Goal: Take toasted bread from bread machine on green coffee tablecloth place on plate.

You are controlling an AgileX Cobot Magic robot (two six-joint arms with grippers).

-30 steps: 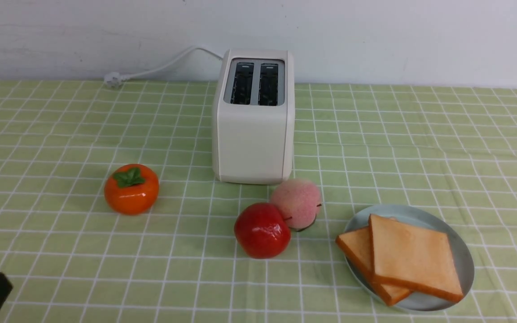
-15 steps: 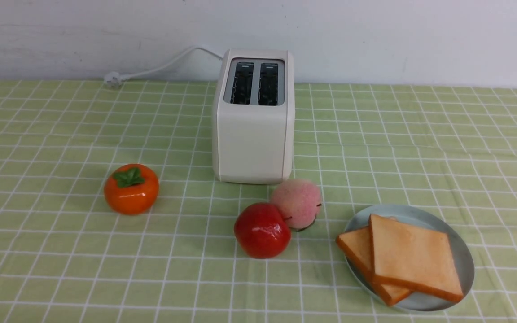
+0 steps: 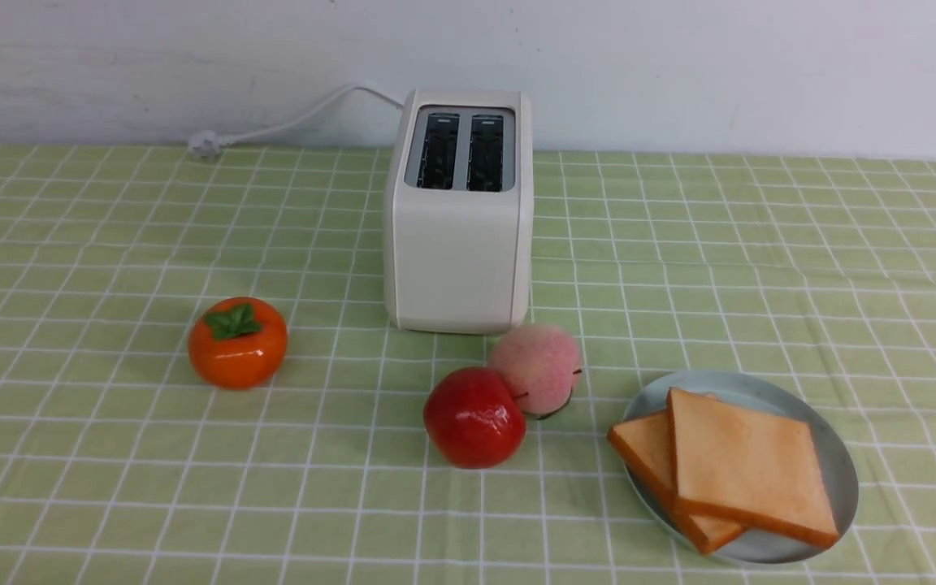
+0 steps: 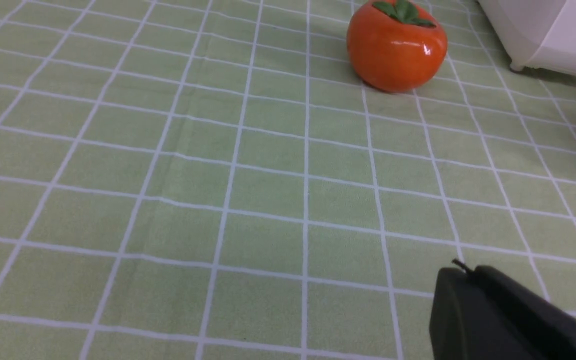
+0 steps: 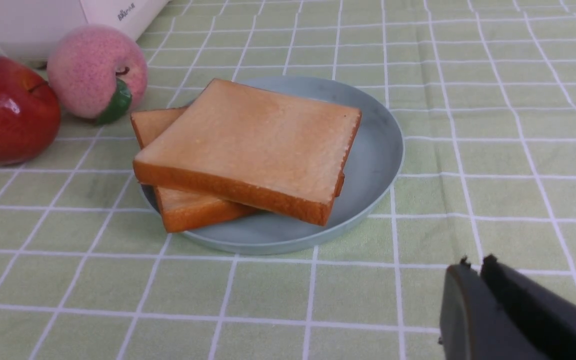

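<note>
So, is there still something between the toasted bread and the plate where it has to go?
Nothing visible does. Both slices of toasted bread already lie on the plate, one overlapping the other. The bread machine shows two empty slots. The right gripper holds nothing.

Lighting bright, even, diffuse; shadows soft, short. Glare spots on red apple (image 3: 474, 416) and orange fruit (image 4: 396, 46). Front view sharp; wrist views slightly soft, possibly near the edges.
</note>
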